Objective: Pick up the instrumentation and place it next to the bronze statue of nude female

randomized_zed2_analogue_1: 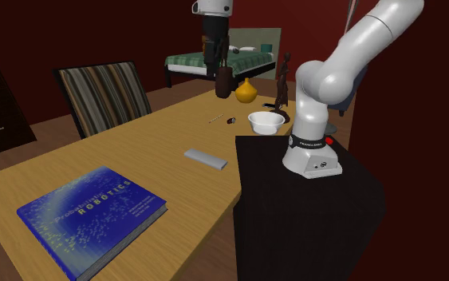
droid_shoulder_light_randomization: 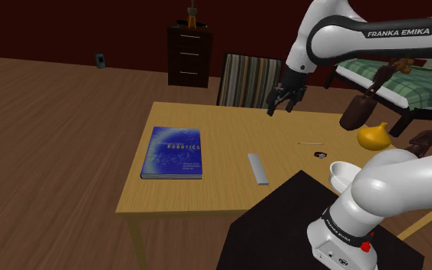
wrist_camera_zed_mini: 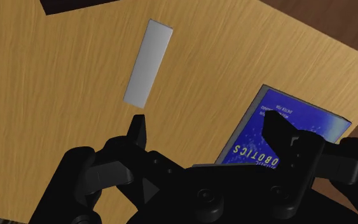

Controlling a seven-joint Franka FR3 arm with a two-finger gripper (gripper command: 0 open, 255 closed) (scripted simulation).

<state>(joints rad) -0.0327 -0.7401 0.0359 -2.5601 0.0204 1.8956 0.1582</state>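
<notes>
The instrumentation is a flat grey bar (droid_shoulder_light_randomization: 258, 169) (randomized_zed2_analogue_1: 206, 159) (wrist_camera_zed_mini: 147, 62) lying on the wooden table (droid_shoulder_light_randomization: 222, 126), near the stand's edge. A slim dark bronze statue (droid_shoulder_light_randomization: 429, 139) (randomized_zed2_analogue_1: 284, 78) stands at the table's end, beyond a white bowl (droid_shoulder_light_randomization: 344, 172) (randomized_zed2_analogue_1: 265, 121). My gripper (droid_shoulder_light_randomization: 281, 102) (randomized_zed2_analogue_1: 213, 57) (wrist_camera_zed_mini: 206, 130) hangs open well above the table's far side, with nothing between its fingers. In the wrist view the grey bar lies beyond the fingertips, and the blue book (wrist_camera_zed_mini: 285, 137) sits beside one finger.
A blue robotics book (droid_shoulder_light_randomization: 173, 152) (randomized_zed2_analogue_1: 91, 215) lies past the bar. A yellow gourd (droid_shoulder_light_randomization: 374, 136) (randomized_zed2_analogue_1: 246, 91) and a dark brown vessel (droid_shoulder_light_randomization: 357, 111) (randomized_zed2_analogue_1: 223, 80) stand near the statue. A thin stick (droid_shoulder_light_randomization: 309, 143) lies by the bowl. A striped chair (droid_shoulder_light_randomization: 248, 79) stands behind the table.
</notes>
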